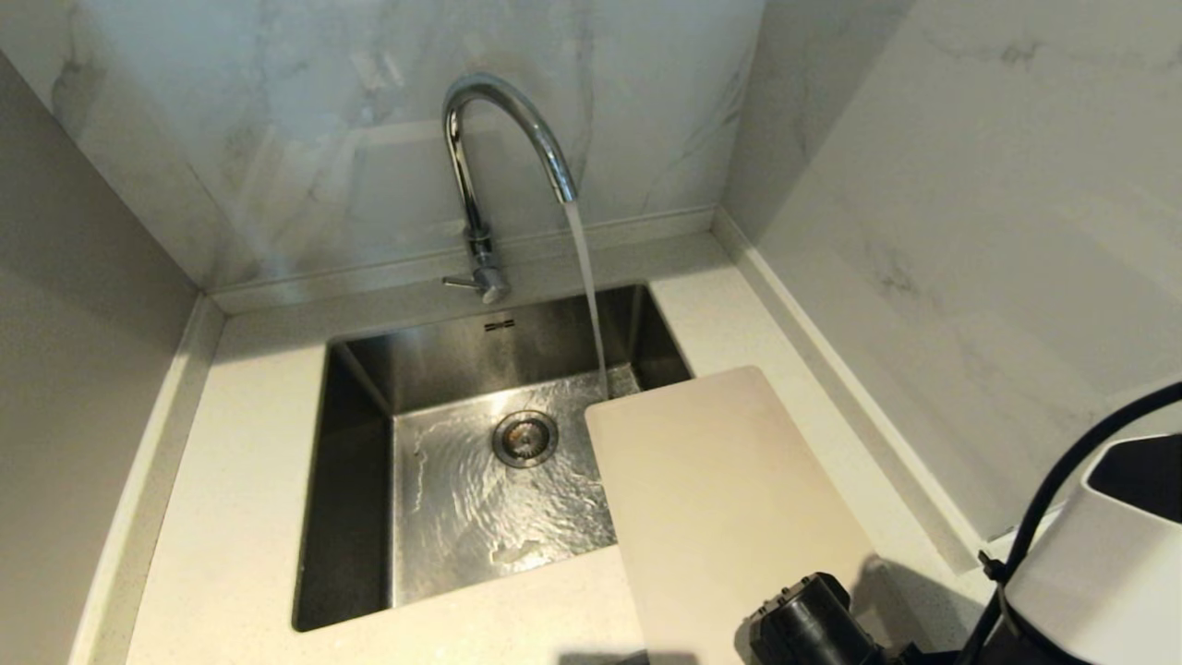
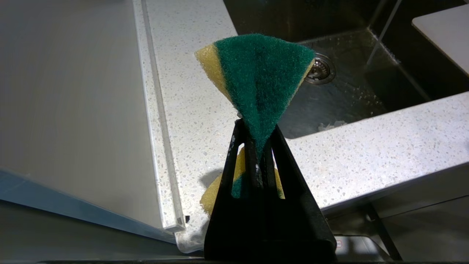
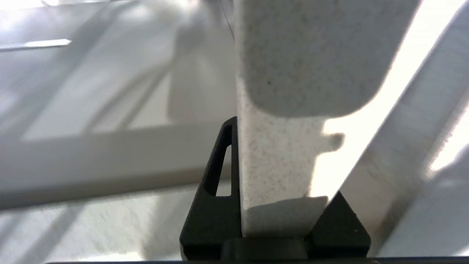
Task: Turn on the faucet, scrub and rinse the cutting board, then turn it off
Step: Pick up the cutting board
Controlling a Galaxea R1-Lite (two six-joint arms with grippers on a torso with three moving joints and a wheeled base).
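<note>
Nearest, the right gripper [image 3: 274,216] pinches the one cutting board [image 1: 729,499], which leans over the sink's [image 1: 351,480] right rim. One faucet [image 1: 499,166] runs. Off left, the left gripper [image 2: 260,146] clamps one sponge [image 2: 260,73]

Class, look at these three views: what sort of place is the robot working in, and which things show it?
Most likely a kitchen sink corner. A chrome faucet runs water into a steel sink set in a speckled countertop, with marble-look walls behind. A cutting board and a scrubbing sponge also suggest dishwashing.
</note>
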